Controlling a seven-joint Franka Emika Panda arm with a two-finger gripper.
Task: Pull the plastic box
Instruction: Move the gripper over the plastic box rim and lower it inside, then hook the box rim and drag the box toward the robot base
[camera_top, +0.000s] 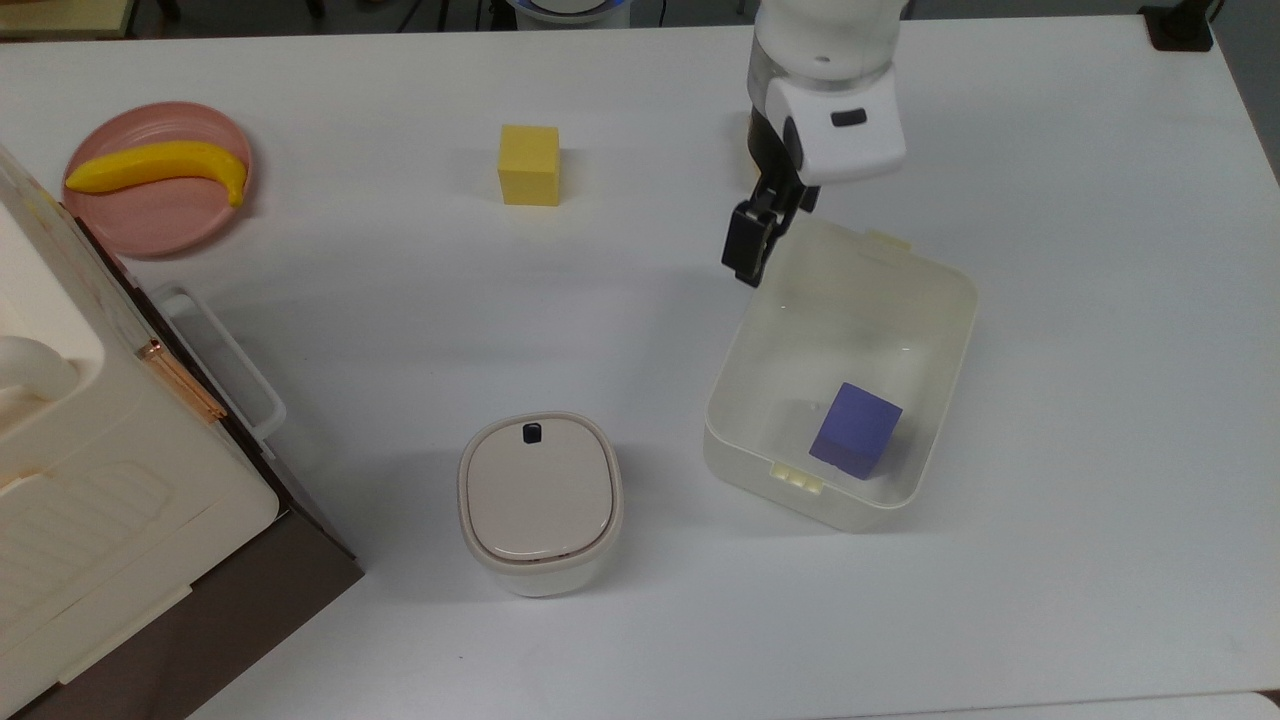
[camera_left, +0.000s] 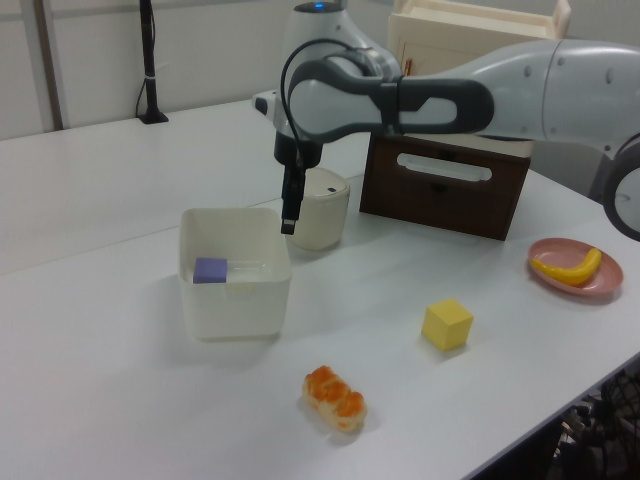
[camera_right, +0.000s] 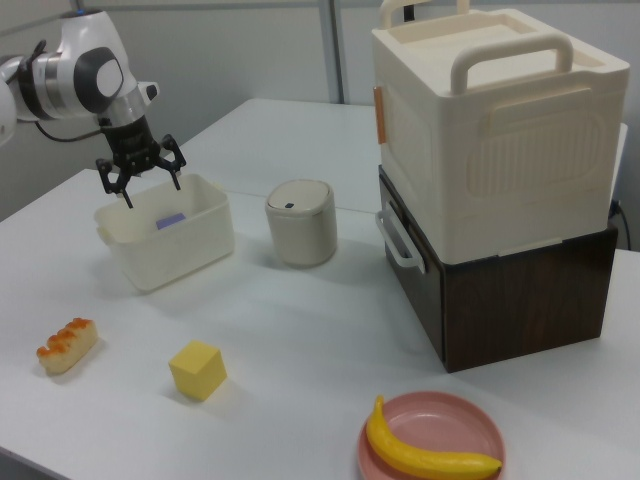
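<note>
The plastic box (camera_top: 945, 290) is a cream-white tub right of centre in the top view, open on top, with a purple cube (camera_top: 855, 430) inside. My gripper (camera_top: 770, 235) hangs over the box's upper-left corner in the top view. One black finger (camera_top: 745, 250) sits just outside that corner, and the white hand hides the other. In the right view the gripper (camera_right: 140, 178) is open, its fingers spread above the far rim of the box (camera_right: 190, 250). In the left view the gripper (camera_left: 288, 215) points down at the back right corner of the box (camera_left: 240, 300).
A lidded canister (camera_top: 540, 500) with a black button stands to the box's left in the top view. A yellow cube (camera_top: 529, 165), a banana on a pink plate (camera_top: 150, 215) and a big cream-and-brown appliance (camera_top: 100, 480) lie further left. A sushi piece (camera_left: 335, 398) lies near the table's front edge in the left view.
</note>
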